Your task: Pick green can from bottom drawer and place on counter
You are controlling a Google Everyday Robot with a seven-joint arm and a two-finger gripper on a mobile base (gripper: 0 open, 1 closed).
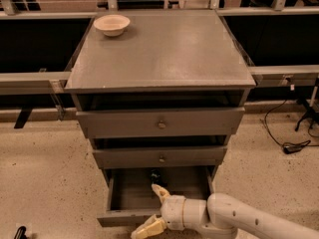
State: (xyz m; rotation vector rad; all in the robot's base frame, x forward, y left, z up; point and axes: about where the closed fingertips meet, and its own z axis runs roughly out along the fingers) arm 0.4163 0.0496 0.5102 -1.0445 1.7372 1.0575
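Observation:
The bottom drawer (pixel 130 192) is pulled open below two shut grey drawers. A small dark can-like object, the green can (pixel 156 175), lies at the back middle of the drawer, partly under the drawer above. My gripper (pixel 152 210) hangs over the drawer's front edge, open and empty. One cream fingertip (pixel 159 190) points into the drawer just in front of the can, apart from it. The other fingertip (pixel 146 228) is outside the drawer front. The counter (pixel 164 49) is the cabinet's flat grey top.
A cream bowl (pixel 111 24) sits at the counter's back left corner. My white arm (pixel 239 219) comes in from the lower right. Dark cables (pixel 288 144) lie on the speckled floor at right. Metal rails run behind both sides of the cabinet.

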